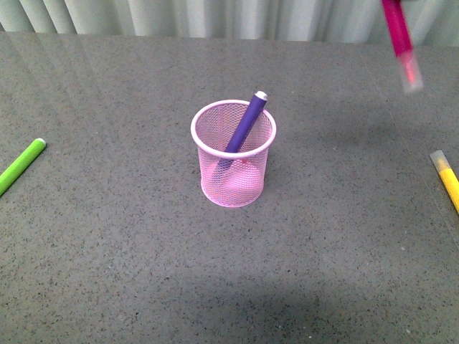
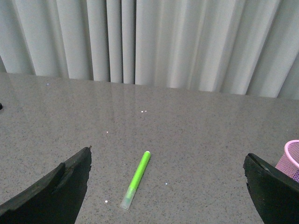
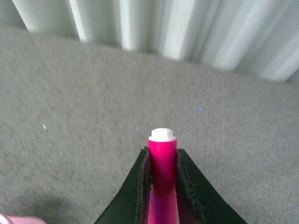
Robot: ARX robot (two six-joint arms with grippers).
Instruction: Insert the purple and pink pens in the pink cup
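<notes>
From the front, the purple pen (image 1: 246, 122) leans inside the pink cup (image 1: 233, 154) at mid-table. The pink pen (image 1: 400, 39) hangs cap-down, high and far right of it, ready, I judge, for a vertical drop. My left gripper (image 2: 167, 156) gapes empty high above the table. My right gripper (image 3: 162, 156) clamps the pink barrel just below its white end.

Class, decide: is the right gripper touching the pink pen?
Touching. The right wrist view shows the right gripper closed against both sides of the pink pen.

One pen (image 1: 244, 122) leans in the mesh cup (image 1: 247, 183); a marker (image 1: 20, 166) lies left of it, another marker (image 1: 448, 180) right, a second pen (image 1: 399, 37) aloft right.
</notes>
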